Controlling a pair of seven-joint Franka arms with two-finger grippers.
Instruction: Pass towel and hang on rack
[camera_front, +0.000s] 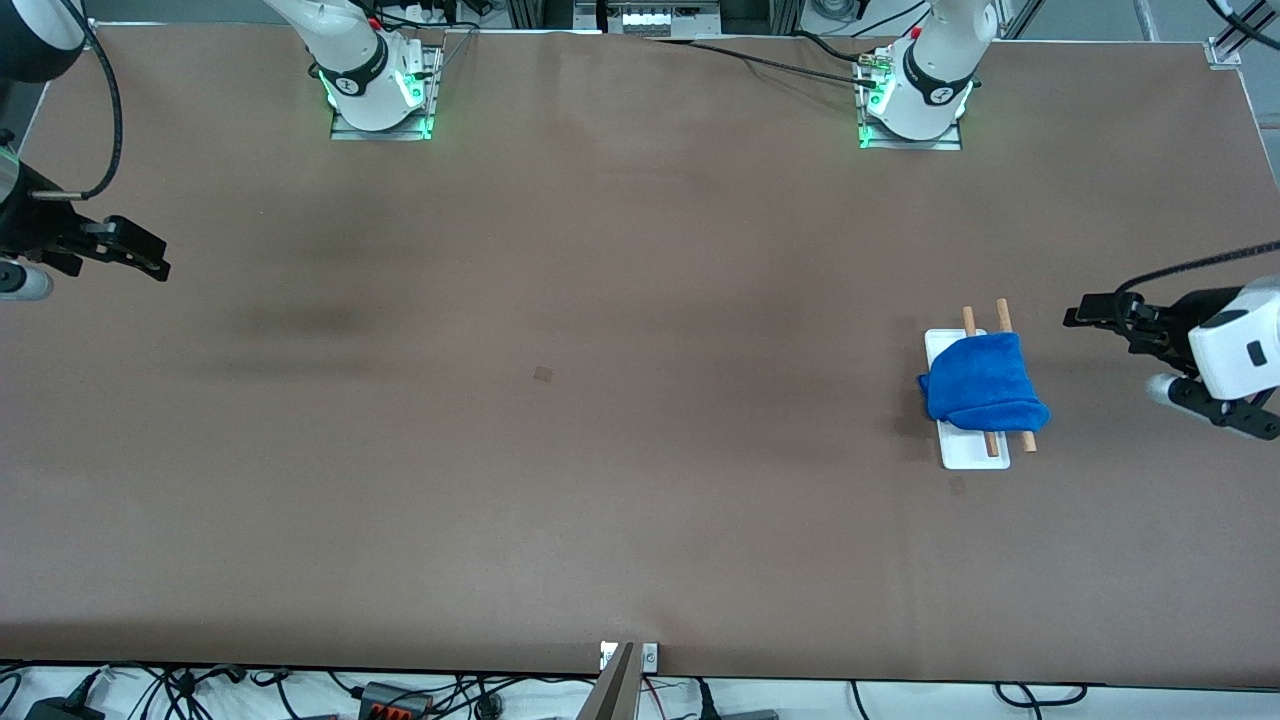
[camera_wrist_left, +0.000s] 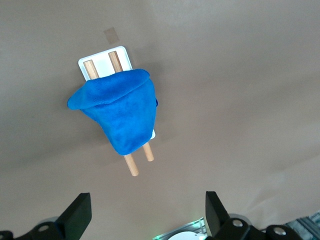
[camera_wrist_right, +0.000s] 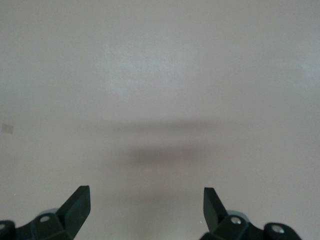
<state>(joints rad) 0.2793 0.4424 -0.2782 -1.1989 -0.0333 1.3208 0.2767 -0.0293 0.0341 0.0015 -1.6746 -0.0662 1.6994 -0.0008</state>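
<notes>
Over at the right-middle of the front view, the soft royal-blue microfibre towel (camera_front: 985, 395) was draped across both light-brown wooden rods of the little white-based rack (camera_front: 975, 455). My left gripper (camera_front: 1105, 318) hung just beside it over the brown table (camera_front: 600, 420), fingers spread wide, holding nothing. My right gripper (camera_front: 140, 255) waited at the frame's left edge, also wide open.

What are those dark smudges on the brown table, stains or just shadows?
Probably shadows: in the front view soft dark streaks lie on the table toward the right arm's end; in the right wrist view a blurred dark band sits under the open right gripper; in the left wrist view the towel looks evenly lit, without glare.
</notes>
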